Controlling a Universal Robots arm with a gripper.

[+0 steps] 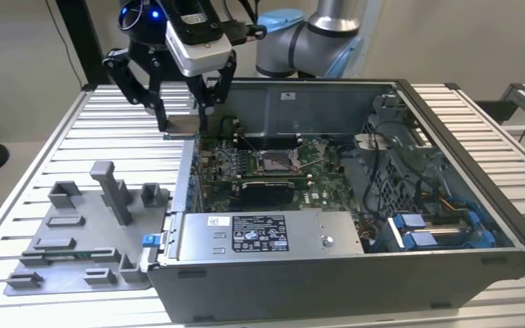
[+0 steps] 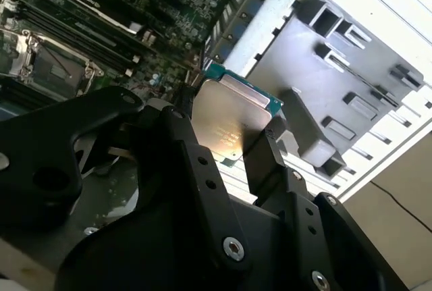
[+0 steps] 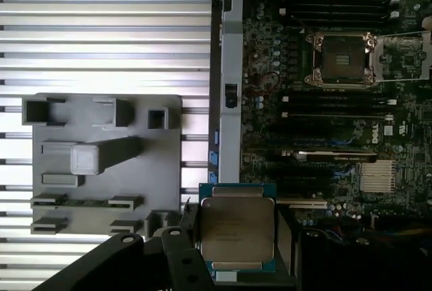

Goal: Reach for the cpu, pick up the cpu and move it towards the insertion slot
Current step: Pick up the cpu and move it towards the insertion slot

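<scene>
The cpu [image 3: 236, 231] carries a brushed, pale silvery metal lid with a dull sheen, edged by a glossy green board; it sits clamped between the fingers of the gripper [image 2: 233, 144], which are matt black, smooth, with shiny metal screws. The insertion slot [image 3: 339, 59], upper right of the first wrist view, has a bright polished metal frame around a dark matt centre. The fixture plate [image 3: 101, 163] looks like matt grey plastic, lying on the ribbed, satin aluminium table [image 1: 80, 137]
</scene>
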